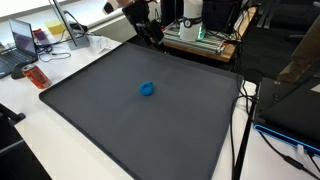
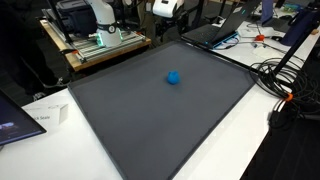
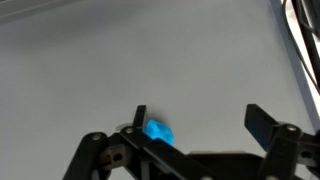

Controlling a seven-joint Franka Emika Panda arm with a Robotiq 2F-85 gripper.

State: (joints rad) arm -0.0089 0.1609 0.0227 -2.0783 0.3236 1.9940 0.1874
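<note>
A small bright blue object (image 1: 147,88) lies alone near the middle of a large dark grey mat (image 1: 110,125), seen in both exterior views (image 2: 173,77). My gripper (image 1: 152,36) hangs high above the object. In the wrist view the gripper (image 3: 199,120) is open with nothing between its fingers. There the blue object (image 3: 158,131) shows low in the picture, just inside the left finger (image 3: 139,116), on the mat far below. The right finger (image 3: 259,120) stands over bare mat.
A laptop (image 1: 20,40) and a red item (image 1: 37,76) lie on the white table beside the mat. An equipment rack (image 1: 200,35) stands behind the mat. Another laptop (image 2: 215,30), cables (image 2: 285,75) and a white paper card (image 2: 55,115) ring the mat (image 2: 150,125).
</note>
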